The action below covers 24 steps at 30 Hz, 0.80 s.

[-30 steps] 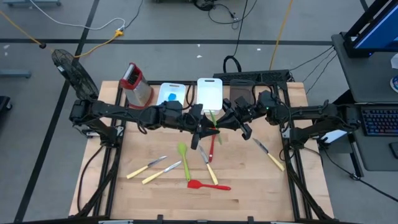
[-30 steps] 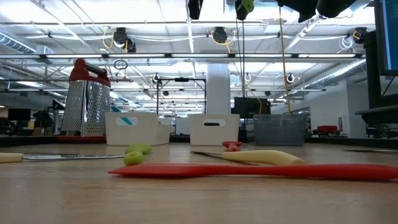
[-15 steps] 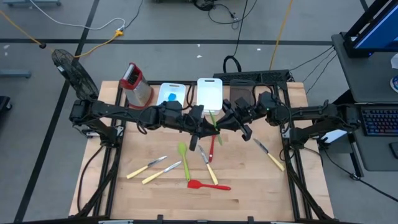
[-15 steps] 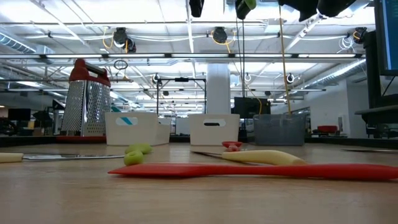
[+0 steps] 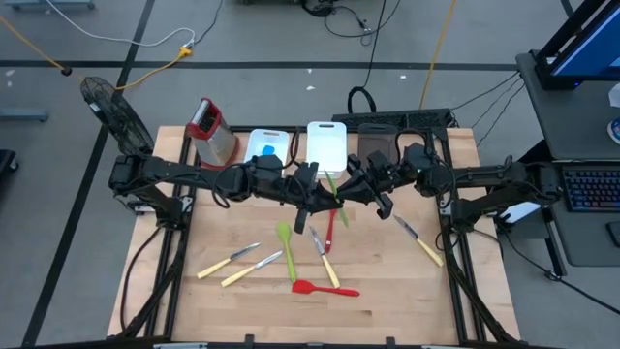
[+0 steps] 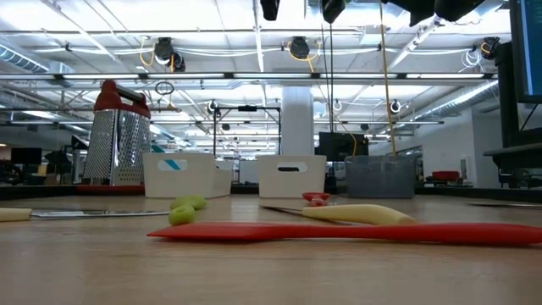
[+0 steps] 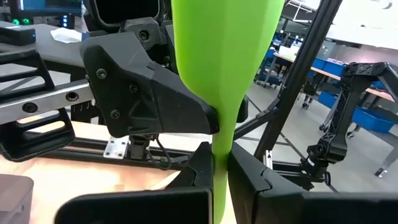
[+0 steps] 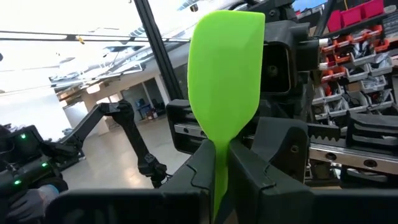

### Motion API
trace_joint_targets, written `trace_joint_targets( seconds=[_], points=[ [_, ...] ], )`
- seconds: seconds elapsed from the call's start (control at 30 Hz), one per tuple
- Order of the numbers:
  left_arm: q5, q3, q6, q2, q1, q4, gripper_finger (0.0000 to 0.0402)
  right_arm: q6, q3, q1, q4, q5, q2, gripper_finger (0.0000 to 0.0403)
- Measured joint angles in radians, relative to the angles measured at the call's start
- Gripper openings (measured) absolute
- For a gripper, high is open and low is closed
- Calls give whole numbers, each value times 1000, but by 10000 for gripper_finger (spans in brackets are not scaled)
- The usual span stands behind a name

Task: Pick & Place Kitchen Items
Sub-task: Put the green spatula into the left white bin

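Barely anything moves besides the left gripper [image 7: 221,180] snapping its jaws closed onto the green spatula [image 7: 224,62] that the right gripper [image 8: 221,171] also clamps, midair above the surface [image 5: 387,291], looks like a handover.

Bright even overhead light, soft shadows, ceiling lamps glaring in low view, wrist views' bkgd w/ window glare.
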Motion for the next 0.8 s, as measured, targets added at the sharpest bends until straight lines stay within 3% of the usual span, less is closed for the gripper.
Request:
trace_joint_targets(
  seconds=[0.8],
  points=[
    [9,0,-7,0,7,10,9,-13,0,-1,-50,105,1,54]
  ],
)
